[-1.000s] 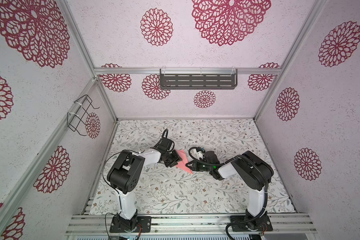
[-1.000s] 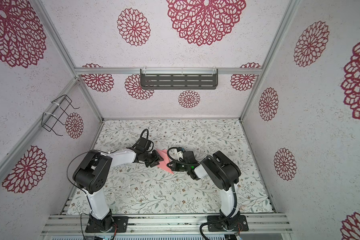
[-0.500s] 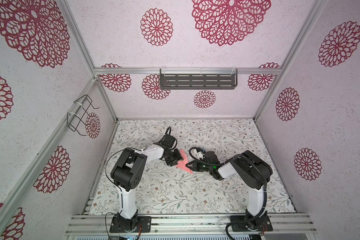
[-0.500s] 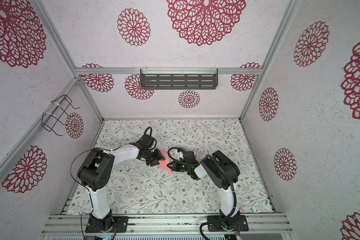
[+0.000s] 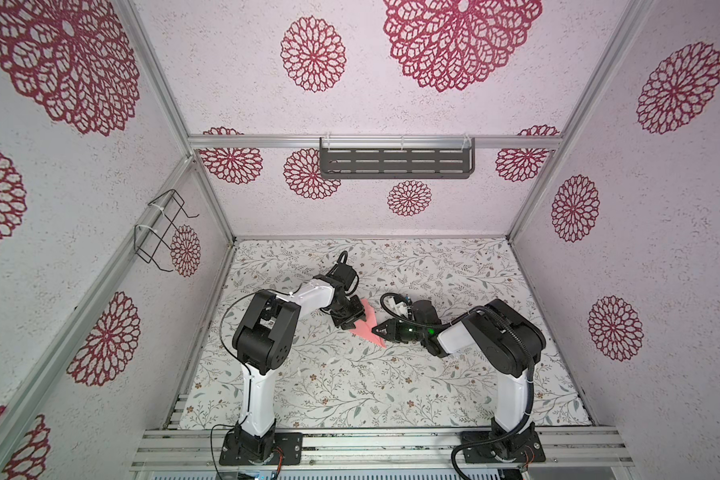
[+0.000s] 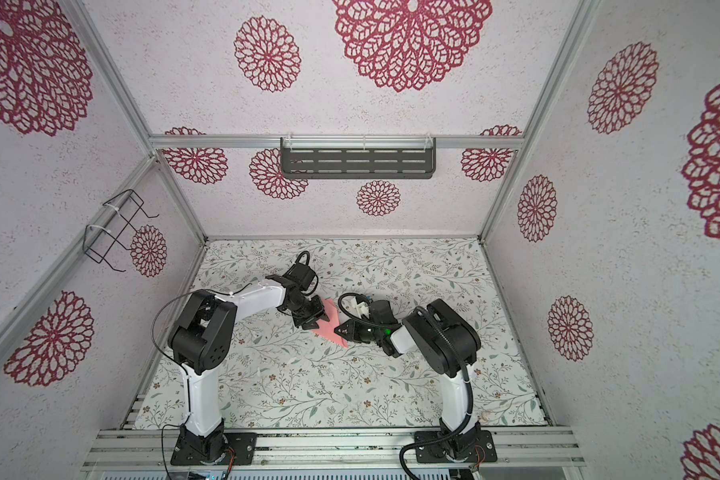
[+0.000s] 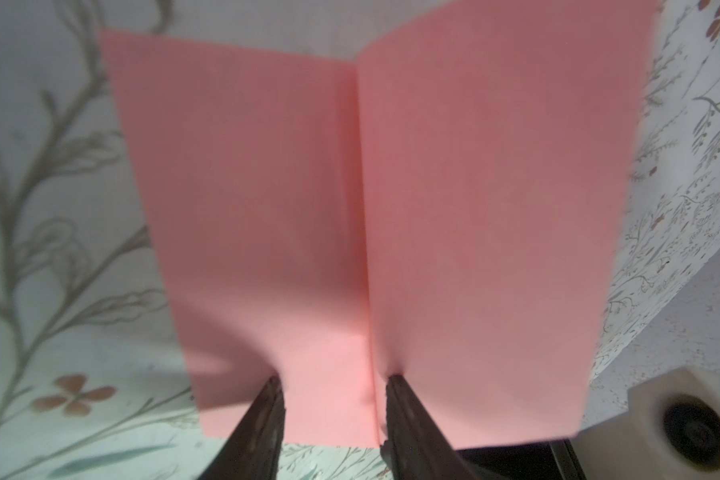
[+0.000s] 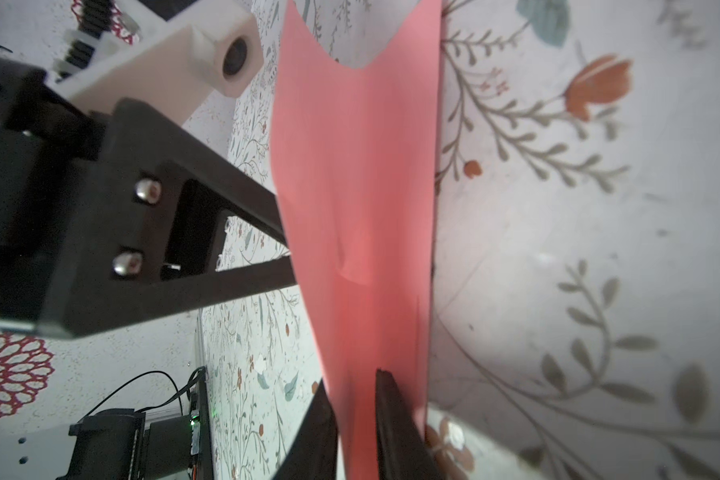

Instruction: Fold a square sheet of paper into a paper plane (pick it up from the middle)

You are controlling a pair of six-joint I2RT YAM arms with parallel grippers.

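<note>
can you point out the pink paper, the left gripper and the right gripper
pink paper [image 7: 474, 208]: left wrist view, flat panel beside the centre crease
left gripper [image 7: 333, 382]: left wrist view, midway between its fingertips
right gripper [image 8: 352, 380]: right wrist view, midway between its fingertips
</note>
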